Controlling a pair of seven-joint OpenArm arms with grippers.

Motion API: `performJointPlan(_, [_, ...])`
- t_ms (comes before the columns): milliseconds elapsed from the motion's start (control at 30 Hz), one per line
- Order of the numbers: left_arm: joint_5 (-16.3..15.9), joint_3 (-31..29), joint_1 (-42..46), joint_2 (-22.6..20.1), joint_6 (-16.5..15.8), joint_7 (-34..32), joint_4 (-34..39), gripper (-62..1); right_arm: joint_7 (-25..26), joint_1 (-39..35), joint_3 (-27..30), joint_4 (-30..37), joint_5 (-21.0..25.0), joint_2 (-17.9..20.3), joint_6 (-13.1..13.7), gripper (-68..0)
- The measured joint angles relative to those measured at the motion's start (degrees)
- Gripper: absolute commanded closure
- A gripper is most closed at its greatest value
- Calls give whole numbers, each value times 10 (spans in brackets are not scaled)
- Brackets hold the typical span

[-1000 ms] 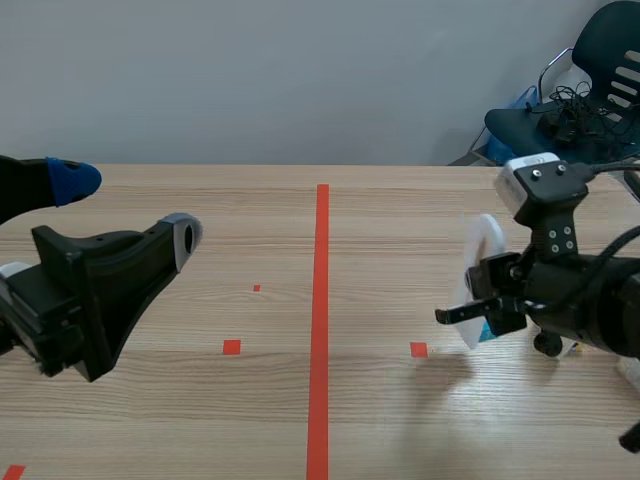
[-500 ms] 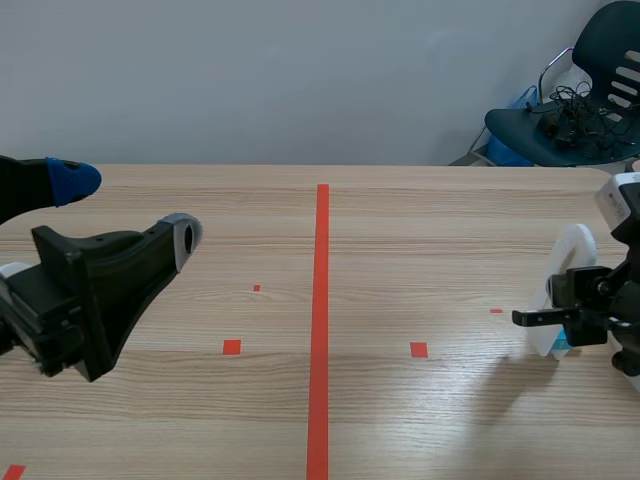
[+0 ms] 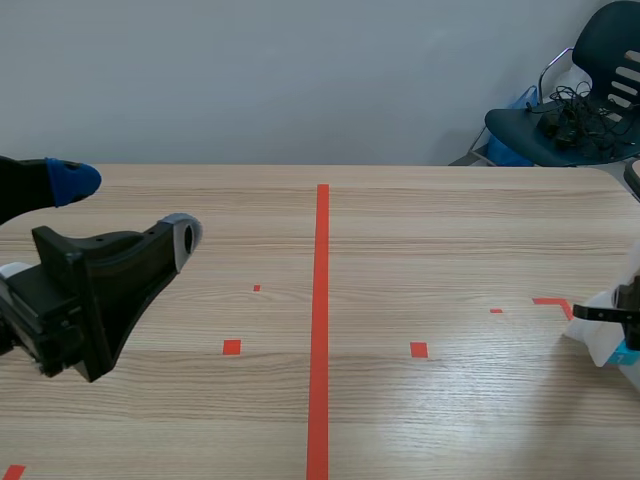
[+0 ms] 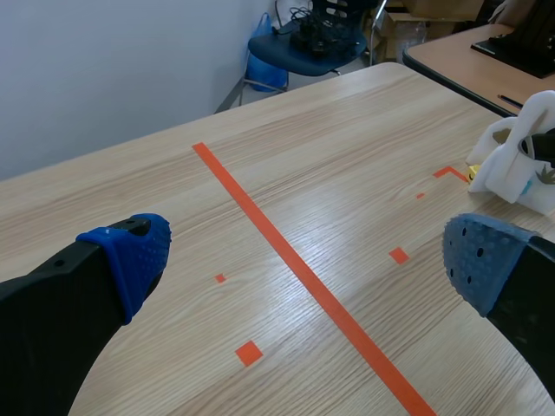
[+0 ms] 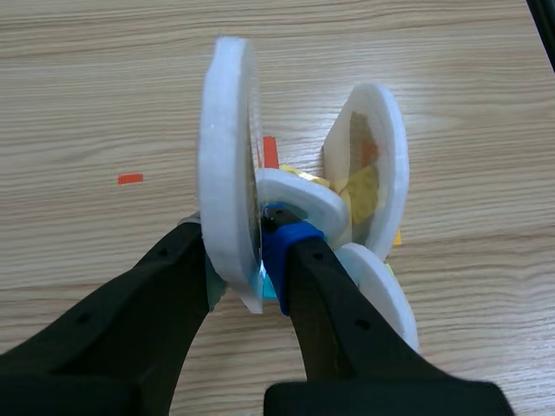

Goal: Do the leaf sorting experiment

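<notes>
Now | right claw: pinching upright white disc, disc between its tips | left claw: spread

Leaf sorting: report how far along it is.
Done: several white discs are gathered at the right end of the table; the yellow leaves lie among the other white discs. In hand: the right gripper is shut on one white disc, held on edge. Left: letting go of the held disc at the group on the right; the left gripper is open and holds nothing.
</notes>
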Motion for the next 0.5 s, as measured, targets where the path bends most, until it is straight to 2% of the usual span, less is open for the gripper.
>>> performJointPlan(100, [0,0,0,0,0,0,0,-623,0,0,-4,0,0,0,0,-60])
performJointPlan(300, [0,0,0,0,0,0,0,-623,0,0,-4,0,0,0,2,-229])
performJointPlan(433, [0,0,0,0,0,0,0,-623,0,0,-4,0,0,0,5,-251])
performJointPlan(500, [0,0,0,0,0,0,0,-623,3,0,-4,0,0,1,30,-266])
